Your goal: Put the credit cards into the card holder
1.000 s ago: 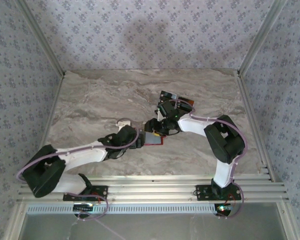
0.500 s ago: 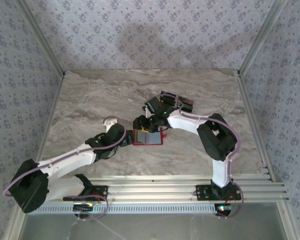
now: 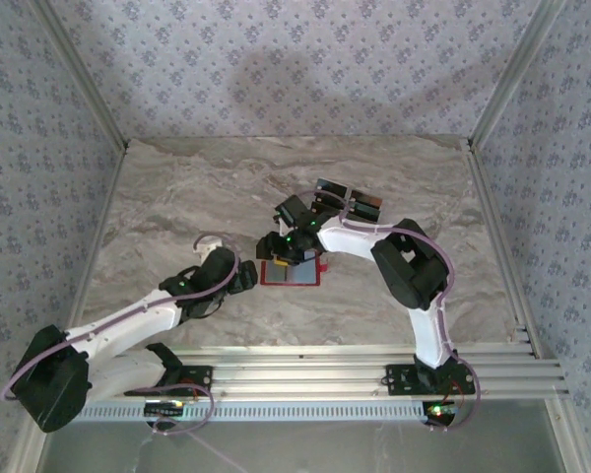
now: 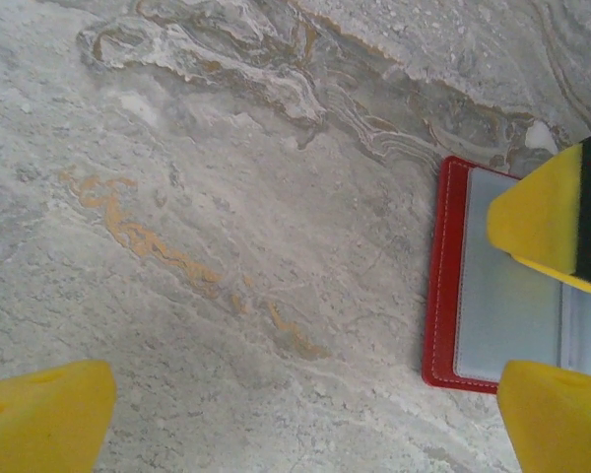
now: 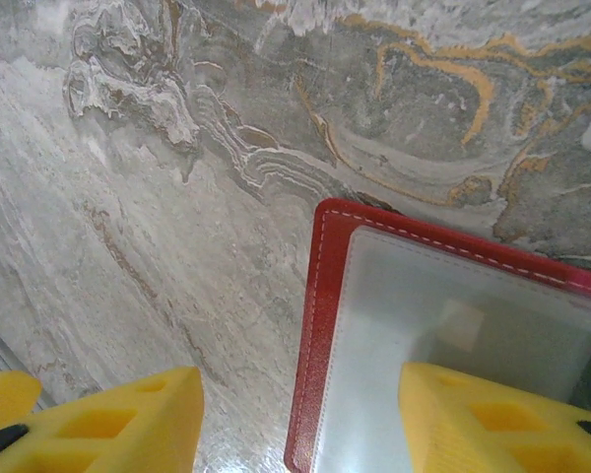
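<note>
1. Left gripper [image 4: 303,399] has backed off to the left, jaws wide and empty, uncovering the open card holder [image 3: 292,273] at table centre.
2. Right gripper [image 5: 300,389], jaws apart and holding nothing, straddles the holder's far-left edge. The credit cards [image 3: 353,202] lie just beyond, not yet loaded.

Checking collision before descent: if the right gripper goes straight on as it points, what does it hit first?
Probably the red wallet: the right gripper points down astride one edge, one finger over the clear pocket, the other over bare table. Height above them is unclear.
</note>
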`<state>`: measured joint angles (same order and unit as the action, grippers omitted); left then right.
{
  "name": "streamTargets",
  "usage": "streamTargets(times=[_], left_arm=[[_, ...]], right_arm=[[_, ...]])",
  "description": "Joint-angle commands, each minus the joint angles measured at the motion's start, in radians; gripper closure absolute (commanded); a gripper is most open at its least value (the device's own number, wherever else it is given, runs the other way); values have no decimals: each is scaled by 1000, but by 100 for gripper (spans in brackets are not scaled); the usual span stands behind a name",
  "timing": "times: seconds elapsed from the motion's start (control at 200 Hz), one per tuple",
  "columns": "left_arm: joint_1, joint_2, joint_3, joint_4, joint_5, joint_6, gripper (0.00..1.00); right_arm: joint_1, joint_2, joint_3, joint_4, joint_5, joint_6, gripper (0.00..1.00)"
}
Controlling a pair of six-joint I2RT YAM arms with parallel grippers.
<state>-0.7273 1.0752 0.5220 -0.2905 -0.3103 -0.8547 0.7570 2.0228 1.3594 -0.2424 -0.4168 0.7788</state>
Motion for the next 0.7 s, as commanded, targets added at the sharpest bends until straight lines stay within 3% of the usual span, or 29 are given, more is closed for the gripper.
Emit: streamTargets(times=[0.0, 0.21, 0.415, 0.7], left_arm=[[9, 34, 34, -1, 35, 26, 0], [12, 154, 135, -6, 76, 72, 0], [17, 242, 248, -35, 94, 115, 0], [52, 275, 326, -79, 94, 135, 0]], right_arm=[[-27, -118, 8, -43, -6, -35, 43], [-145, -264, 14, -252, 64, -199, 43], [-286, -334, 55, -495, 287, -467, 44], [-305, -284, 78, -581, 588, -712, 48]])
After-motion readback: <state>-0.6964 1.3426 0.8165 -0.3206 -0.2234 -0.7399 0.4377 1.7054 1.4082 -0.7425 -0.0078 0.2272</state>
